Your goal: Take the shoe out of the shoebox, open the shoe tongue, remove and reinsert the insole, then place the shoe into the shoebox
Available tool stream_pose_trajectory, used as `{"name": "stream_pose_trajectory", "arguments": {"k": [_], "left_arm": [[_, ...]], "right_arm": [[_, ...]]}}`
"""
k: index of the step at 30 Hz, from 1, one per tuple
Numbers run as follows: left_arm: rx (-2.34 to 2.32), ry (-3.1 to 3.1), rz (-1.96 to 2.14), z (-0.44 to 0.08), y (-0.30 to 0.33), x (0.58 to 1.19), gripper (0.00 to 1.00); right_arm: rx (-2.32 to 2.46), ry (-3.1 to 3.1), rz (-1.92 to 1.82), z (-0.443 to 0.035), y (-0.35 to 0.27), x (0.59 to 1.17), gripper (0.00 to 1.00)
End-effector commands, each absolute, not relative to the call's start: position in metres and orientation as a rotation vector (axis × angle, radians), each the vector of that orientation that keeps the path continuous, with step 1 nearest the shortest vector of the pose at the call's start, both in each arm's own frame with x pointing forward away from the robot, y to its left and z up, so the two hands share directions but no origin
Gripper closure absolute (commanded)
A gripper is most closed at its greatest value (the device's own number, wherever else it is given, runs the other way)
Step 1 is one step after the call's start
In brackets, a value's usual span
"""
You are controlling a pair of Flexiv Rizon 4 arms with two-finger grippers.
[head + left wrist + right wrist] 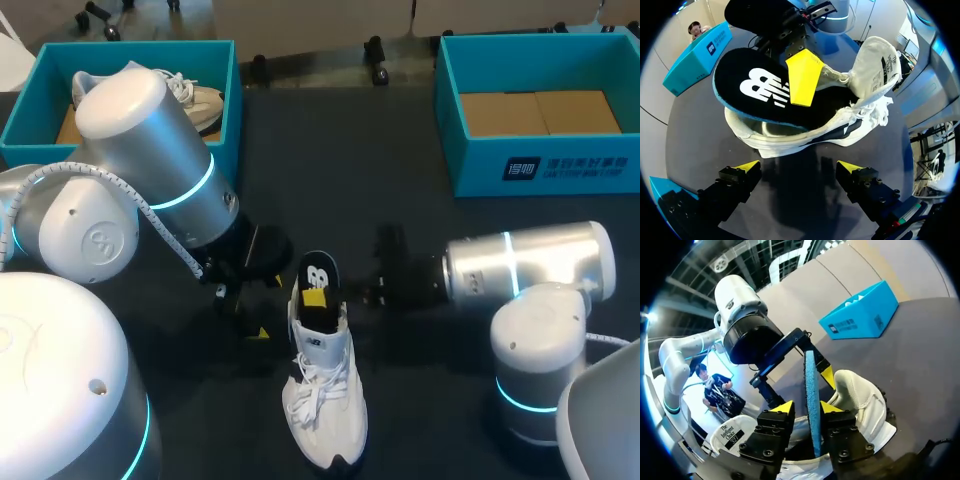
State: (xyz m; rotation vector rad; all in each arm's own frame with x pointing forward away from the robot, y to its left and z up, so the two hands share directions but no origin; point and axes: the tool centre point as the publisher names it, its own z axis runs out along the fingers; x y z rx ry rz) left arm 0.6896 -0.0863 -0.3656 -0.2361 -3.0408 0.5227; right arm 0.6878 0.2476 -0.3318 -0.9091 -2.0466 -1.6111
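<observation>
**Head view:** white lace-up sneaker (pixel 325 400) sits on the dark table (pixel 420 180), near centre, toe toward the near edge, well apart from both boxes. Black foam insole with white logo (pixel 318 272) stands up out of the heel opening, only partly inside. Right end effector (pixel 318 297) comes in from the right and is closing on the insole, with one yellow tip over its top face. Left end effector (pixel 242 312) is just left of the heel, touching nothing. Far right is a teal cardboard shoebox (pixel 480 165) with a bare brown bottom. Far left is a second teal shoebox (pixel 30 110) holding another pale shoe (pixel 200 100).

**Left wrist view:** left end effector (pixel 799 169) has its fingers spread wide and empty, with the sneaker (pixel 850 125) ahead of it. The white tongue (pixel 875 65) is folded back. The insole (pixel 755 87) has a black top and a blue edge and arches over the heel. Right end effector (pixel 801 75) has a yellow tip over it.

**Right wrist view:** right end effector (pixel 810 409) has the insole (pixel 812 385) edge-on between its fingers, blue underside showing. The sneaker (pixel 860 400) is below.

**Handling (my read):**
- **Insole:** light, thin and floppy, so it will buckle if pushed from far back. Grip it across its thickness near the heel end; the fabric face should give decent friction.
- **Sneaker:** light with a soft upper, so it is likely to drag or tip with the insole. Pin it at the heel collar or sidewall with the free end effector.
</observation>
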Motion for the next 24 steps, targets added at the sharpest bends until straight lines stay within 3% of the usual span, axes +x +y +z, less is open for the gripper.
{"name": "stream_pose_trajectory", "arguments": {"k": [1, 4, 24], "left_arm": [[-0.237, -3.040, 0.525, -0.366, -0.086, 0.689, 0.00], [-0.237, -3.040, 0.525, -0.366, -0.086, 0.689, 0.00], [-0.237, -3.040, 0.525, -0.366, -0.086, 0.689, 0.00]], "right_arm": [[-0.906, -2.021, -1.634, -0.336, 0.244, 0.692, 0.75], [-0.912, -1.988, -1.648, -0.339, 0.241, 0.697, 1.00], [-1.065, -1.817, -1.476, -0.356, 0.251, 0.677, 1.00]]}}
